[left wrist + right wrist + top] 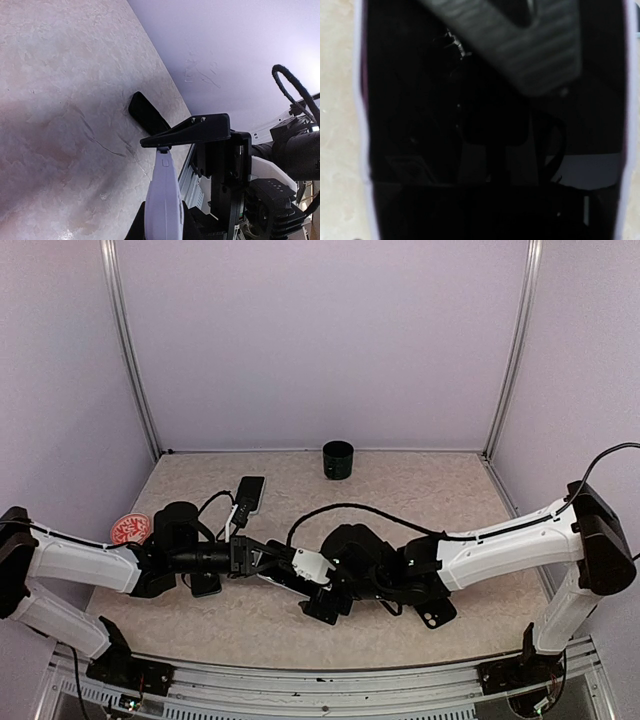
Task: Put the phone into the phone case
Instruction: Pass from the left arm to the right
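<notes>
You have both arms meeting over the front middle of the desk (420, 490). Your left pincer (282, 562) is clamped on the phone case (311, 562), a pale lavender shell. In the left wrist view you see it edge-on, rising from between the fingers (136, 231), with a black bracket of the other arm touching its far tip. Your right pincer (323, 598) sits just beside the case, on its near side. Its jaws are wide apart, and the right wrist view is filled by a dark glossy face with a thin lavender rim down both sides. That dark face looks like the phone (420, 125) lying within the case's rim, though how fully it is seated is not clear. Well apart from this, a black cup (338, 460) stands at the back edge, a dark flat handset (250, 497) lies left of centre, and a red-and-white disc (130, 529) lies by the left wall.
</notes>
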Motion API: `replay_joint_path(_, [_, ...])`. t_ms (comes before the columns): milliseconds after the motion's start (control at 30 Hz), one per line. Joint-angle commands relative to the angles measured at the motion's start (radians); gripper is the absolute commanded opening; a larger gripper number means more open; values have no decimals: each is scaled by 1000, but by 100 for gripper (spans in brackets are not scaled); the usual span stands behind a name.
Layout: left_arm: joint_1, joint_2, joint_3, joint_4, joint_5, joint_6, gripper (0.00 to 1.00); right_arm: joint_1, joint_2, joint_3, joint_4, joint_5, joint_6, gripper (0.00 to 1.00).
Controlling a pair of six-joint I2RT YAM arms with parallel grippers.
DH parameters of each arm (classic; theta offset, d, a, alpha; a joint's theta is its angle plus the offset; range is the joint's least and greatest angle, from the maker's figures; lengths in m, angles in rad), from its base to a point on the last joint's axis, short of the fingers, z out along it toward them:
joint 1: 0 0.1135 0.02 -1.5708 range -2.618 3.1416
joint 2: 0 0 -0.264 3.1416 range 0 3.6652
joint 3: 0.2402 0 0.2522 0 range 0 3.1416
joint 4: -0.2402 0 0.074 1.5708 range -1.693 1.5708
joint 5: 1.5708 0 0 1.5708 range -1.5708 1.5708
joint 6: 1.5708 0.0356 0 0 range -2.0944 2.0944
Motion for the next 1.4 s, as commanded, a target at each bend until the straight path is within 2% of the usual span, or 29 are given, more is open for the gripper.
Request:
replay_joint_path(0, [2, -24, 33, 60, 12, 5, 0, -12, 14, 32, 11, 14, -7, 99])
replay_joint_path(333, [-2, -13, 33, 63, 17, 7, 0, -28, 44, 87, -39, -16, -31, 93])
replay_joint_path(633, [-1, -18, 29, 60, 12, 10, 0, -32, 73, 132, -98, -82, -22, 63])
replay_joint_path(733, [2, -20, 29, 57, 7, 10, 1, -34, 71, 135, -99, -89, -8, 58])
replay_joint_path(900, [9, -25, 31, 51, 7, 8, 28, -37, 60, 141, -102, -84, 14, 54])
replay_joint_path(1000, [20, -37, 32, 36, 4, 9, 53, -41, 55, 143, -107, -74, 26, 53])
replay_joint_path(1067, [33, -60, 32, 10, -7, 12, 63, -44, 54, 147, -112, -54, 42, 53])
replay_joint_path(1133, [48, -87, 30, -23, -31, 16, 70, -51, 58, 156, -124, -32, 62, 53])
replay_joint_path(1367, [128, -280, 4, -196, -201, 34, 77, -103, 116, 218, -161, 12, 161, 51])
